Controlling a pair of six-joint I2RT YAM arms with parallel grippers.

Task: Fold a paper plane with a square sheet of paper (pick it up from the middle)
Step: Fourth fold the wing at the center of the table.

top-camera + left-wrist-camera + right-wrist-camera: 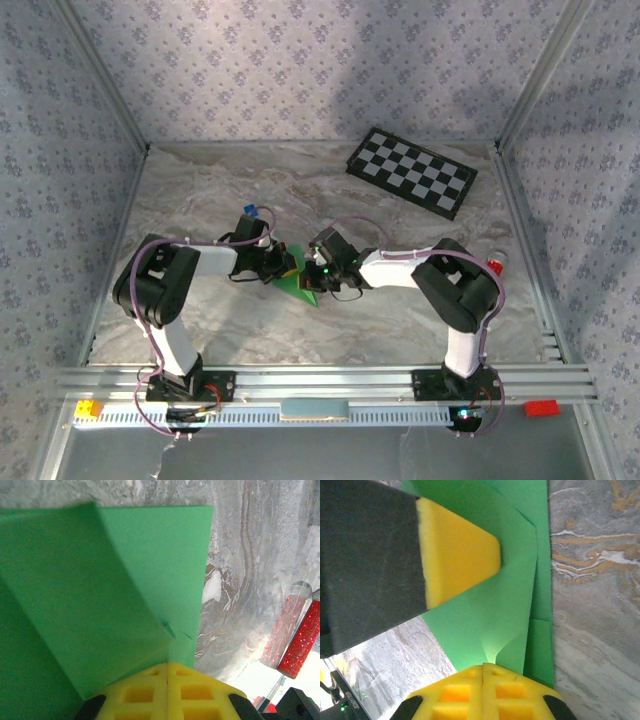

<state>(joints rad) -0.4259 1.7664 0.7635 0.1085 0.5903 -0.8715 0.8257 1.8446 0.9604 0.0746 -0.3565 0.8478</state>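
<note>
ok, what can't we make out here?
Top external: left gripper and right gripper cover most of the green paper; folds unreadable.
Left wrist: paper cut off at left and bottom edges.
Right wrist: left gripper's finger covers the paper's upper left.
Top external: red-capped item at right, too small to identify.

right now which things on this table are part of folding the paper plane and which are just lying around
For the job:
partly folded bright green paper sheet, mid-table between the two arms

Just lying about:
black-and-white checkerboard, far right of the table
glittery red tubes, off to the paper's right in the left wrist view
small yellow block and small red block, on the front rail
</note>
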